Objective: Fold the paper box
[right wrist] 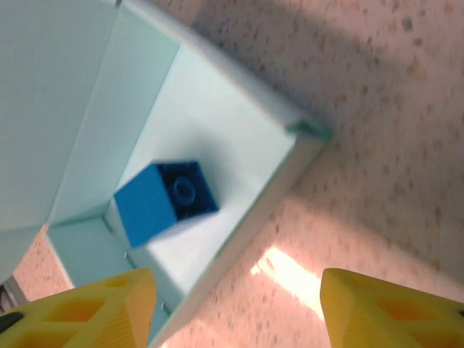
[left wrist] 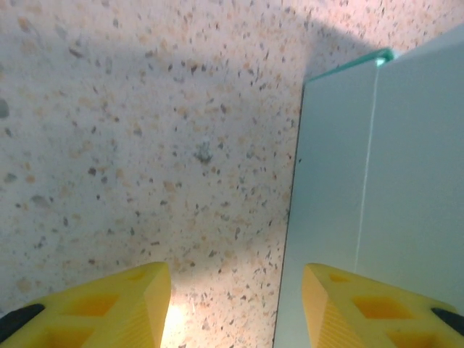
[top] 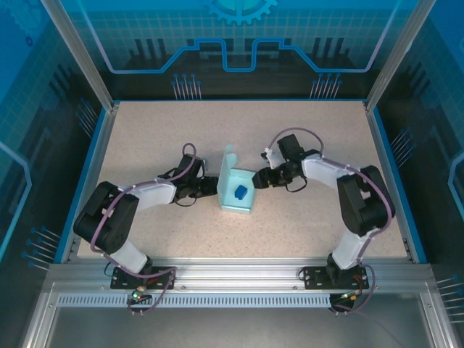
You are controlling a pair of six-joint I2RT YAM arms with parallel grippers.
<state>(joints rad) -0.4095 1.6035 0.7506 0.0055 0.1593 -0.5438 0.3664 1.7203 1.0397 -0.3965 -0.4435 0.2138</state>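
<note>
Top view: left pincer (top: 211, 187) sits at 9 o'clock of the paper box (top: 229, 201), tip just beside the box's left wall. We can't tell if it touches.

Left wrist view: its yellow fingers (left wrist: 101, 308) are at 7 and 5 o'clock, spread, with bare speckled desk (left wrist: 145, 145) in the gap. The box's pale aqua wall stands on the 3 o'clock side. The wall's left edge falls just inside the 5 o'clock finger, and that finger overlaps the card. Nothing is pinched.

The box lies near the middle of the desk, open side up. One flap (top: 230, 164) stands up at its 12 o'clock, and a small dark blue cube (top: 241, 192) sits inside.

Right pincer (top: 259, 180) is at about 2 o'clock of the box, close to its right wall.

Right wrist view: the fingers (right wrist: 391, 312) are at 7 and 5 o'clock, spread wide and gripping nothing. The box interior runs from 7 up to 12 o'clock, with the cube resting on its floor left of centre. The box's near wall runs diagonally down into the gap, closer to the 7 o'clock finger. The 5 o'clock finger is over bare desk, clear of the card.
</note>
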